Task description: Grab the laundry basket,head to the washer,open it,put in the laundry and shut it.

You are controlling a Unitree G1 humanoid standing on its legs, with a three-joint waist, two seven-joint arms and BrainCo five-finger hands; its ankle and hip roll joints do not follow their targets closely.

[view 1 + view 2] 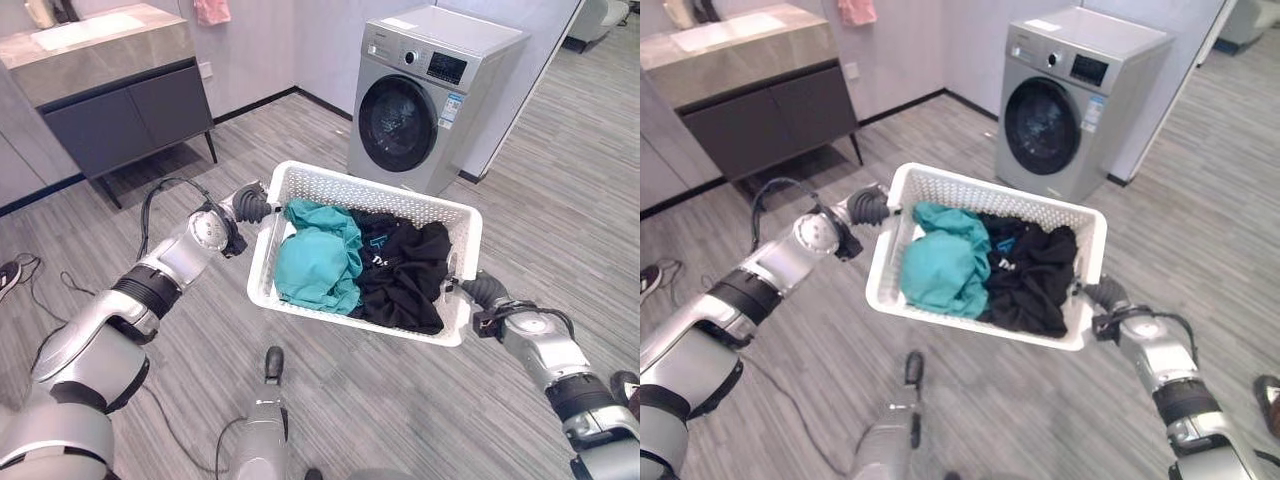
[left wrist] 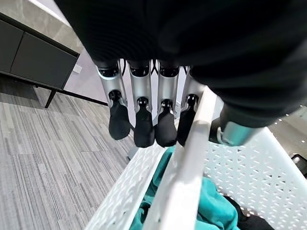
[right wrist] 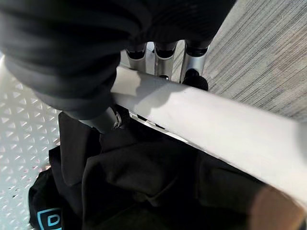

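Note:
I hold a white perforated laundry basket [image 1: 370, 190] above the floor between both hands. A teal garment [image 1: 315, 260] lies in its left half and a black garment [image 1: 405, 270] in its right half. My left hand [image 1: 250, 205] grips the basket's left rim [image 2: 187, 177], with fingers [image 2: 144, 120] outside and the thumb inside. My right hand [image 1: 482, 290] clamps the right rim [image 3: 211, 120], fingers [image 3: 165, 62] over the outside and the thumb against the inner wall. The silver front-loading washer [image 1: 420, 90] stands just beyond the basket, its round door [image 1: 397, 123] closed.
A dark vanity cabinet [image 1: 110, 90] with a stone top stands at the back left, a pink towel [image 1: 212, 10] hanging above it. Grey plank floor lies open between the basket and the washer. A shoe [image 1: 8, 275] rests at the far left.

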